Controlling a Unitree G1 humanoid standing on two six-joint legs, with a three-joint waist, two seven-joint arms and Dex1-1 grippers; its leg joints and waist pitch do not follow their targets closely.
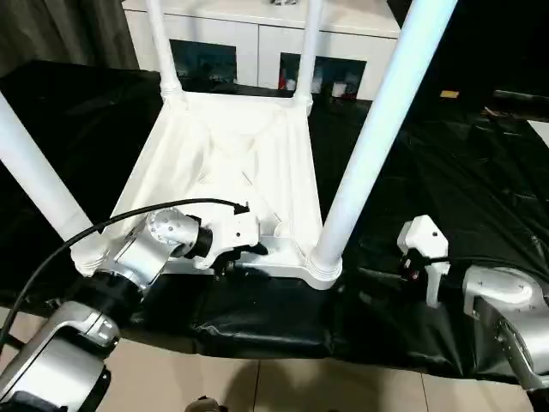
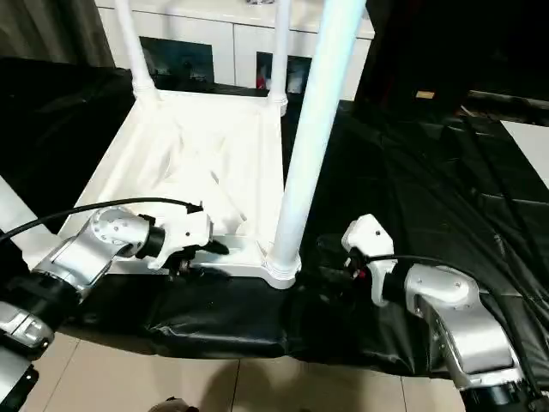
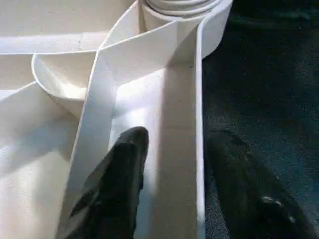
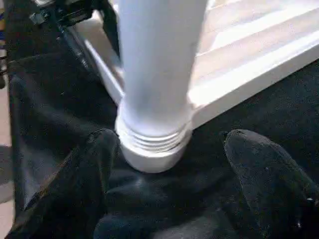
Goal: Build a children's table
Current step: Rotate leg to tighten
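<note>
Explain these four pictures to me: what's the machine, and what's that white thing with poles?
It is a humanoid robot building a children's table. Two pictures look down from its head; two come from cameras on its wrists. The tabletop lies upside down on a black cloth, with four white legs standing up from its corners. The left hand straddles the tabletop's near rim, one black finger inside, one outside, not clearly gripping. The right hand is open, holding nothing, just to the right of the near right leg's base. A white cabinet stands behind.
</note>
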